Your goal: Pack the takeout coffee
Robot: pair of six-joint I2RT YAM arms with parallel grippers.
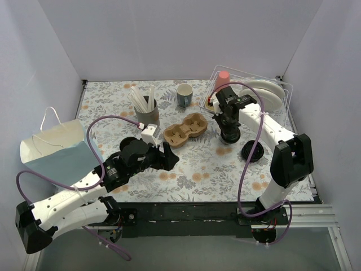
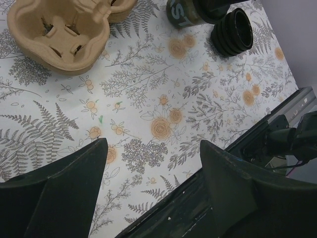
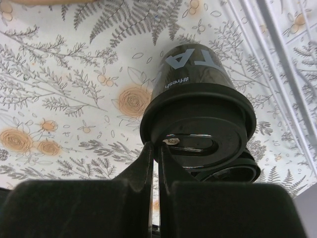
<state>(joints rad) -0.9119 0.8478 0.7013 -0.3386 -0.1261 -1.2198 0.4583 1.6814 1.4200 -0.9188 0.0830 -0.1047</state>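
Right claw [image 3: 157,150] pinches the rim of the small black lidded paper cup [image 3: 195,99]. Left claw [image 2: 152,168] is spread wide, brown cardboard tray [image 2: 57,34] ahead.

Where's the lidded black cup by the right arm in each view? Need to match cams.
Top external: lidded black cup, right of centre.
Left wrist: top edge, its lettered side and lid showing.
Right wrist: centre, lid towards the camera.
Shared landmark: the black ribbed stack right beside it.
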